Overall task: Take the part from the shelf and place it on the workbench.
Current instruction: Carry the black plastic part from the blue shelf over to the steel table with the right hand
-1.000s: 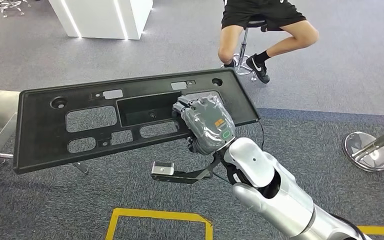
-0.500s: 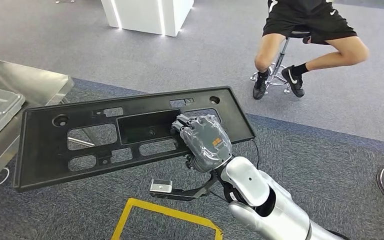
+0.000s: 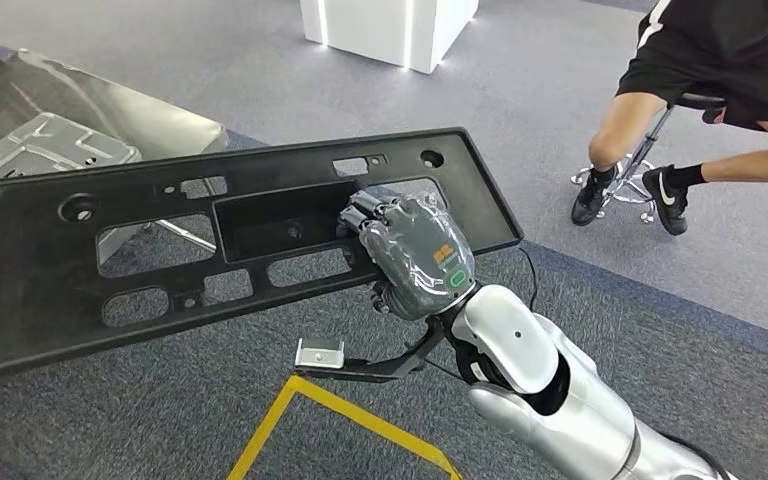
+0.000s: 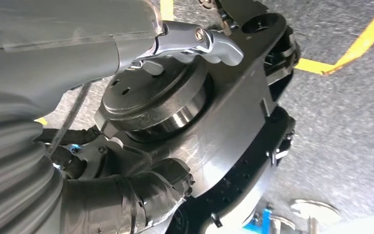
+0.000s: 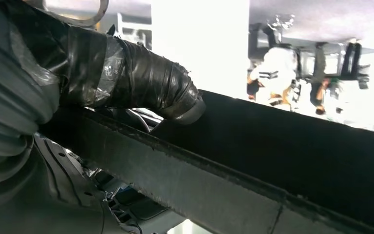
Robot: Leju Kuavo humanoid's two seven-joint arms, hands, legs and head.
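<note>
- Part [image 3: 160,250]: a long, flat black plastic panel with cut-out windows and mounting holes, held in the air in front of the robot, above the grey carpet [image 3: 610,330] and the yellow floor tape [image 3: 360,425].
- The right hand [image 3: 410,255] grips it toward the 3 o'clock end, beside the recessed central pocket. In the head view the fingers hook over an edge of a cut-out, and in the right wrist view the taped thumb [image 5: 151,83] presses on the panel's rim. So the fingers are clamped on the part.
- The left hand [image 4: 126,204] hangs low. Whether its fingers are spread or curled cannot be told from its wrist view.
- Handling, as a judgement: the panel looks stiff, thin-walled and fairly light, but it is long. Held off-centre, its free end toward 9 o'clock would lever on the grip and could sag or swing. A hold nearer the middle, at the pocket's rim, looks steadier.
- Its long axis runs from about 9 o'clock to 3 o'clock in the head view, tilted so the 9 o'clock end sits lower. The broad face is turned up toward the camera.
- A silvery metal surface [image 3: 20,110], probably the workbench, lies at about 10 o'clock, just beyond the panel's far end.
- A seated person [image 3: 710,90] is at 2 o'clock, well apart.
</note>
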